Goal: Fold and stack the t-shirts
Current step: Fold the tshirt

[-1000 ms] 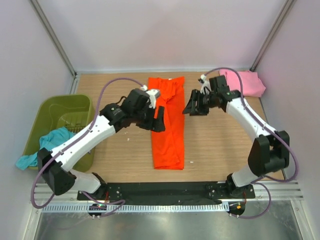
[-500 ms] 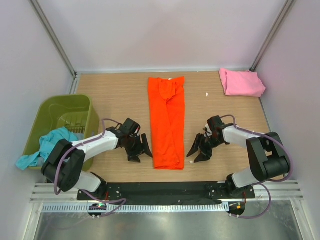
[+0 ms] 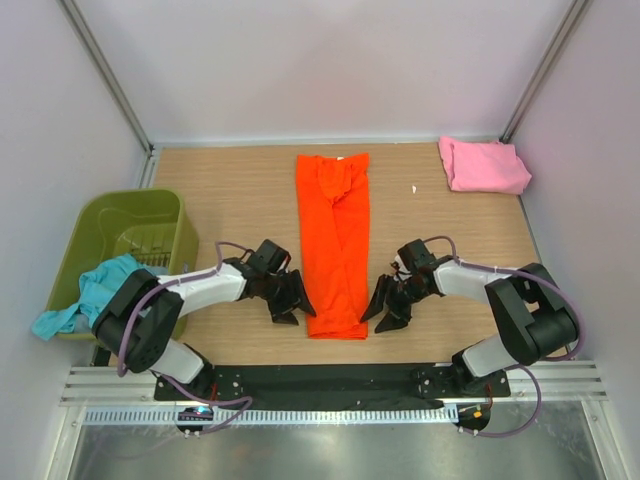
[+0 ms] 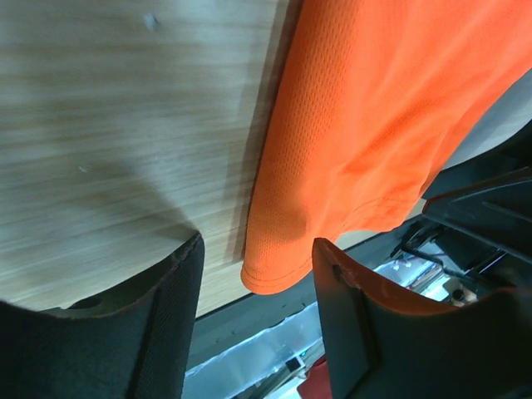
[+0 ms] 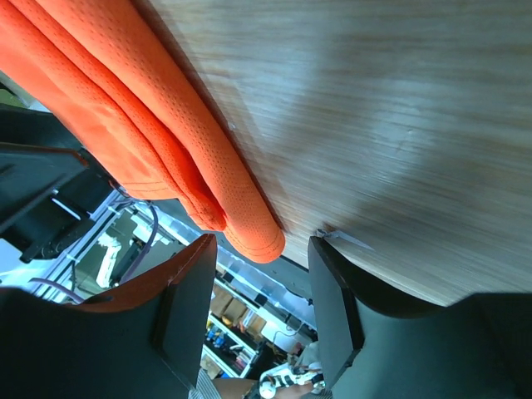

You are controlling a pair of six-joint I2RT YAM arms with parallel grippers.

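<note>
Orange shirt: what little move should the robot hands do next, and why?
Probably slide both in and pinch its near corners. The left gripper and right gripper sit open either side of the orange shirt at its near hem, each wrist view showing a corner between the jaws, not gripped yet.

Both arms are bent low, elbows out, wrists turned inward; the left pincer (image 3: 291,303) and right pincer (image 3: 386,306) face each other (fingers about half open on both).

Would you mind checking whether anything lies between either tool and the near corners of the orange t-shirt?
Nothing visible does. The left tool and right tool are open beside the near hem of the orange t-shirt, with only bare table between.
</note>
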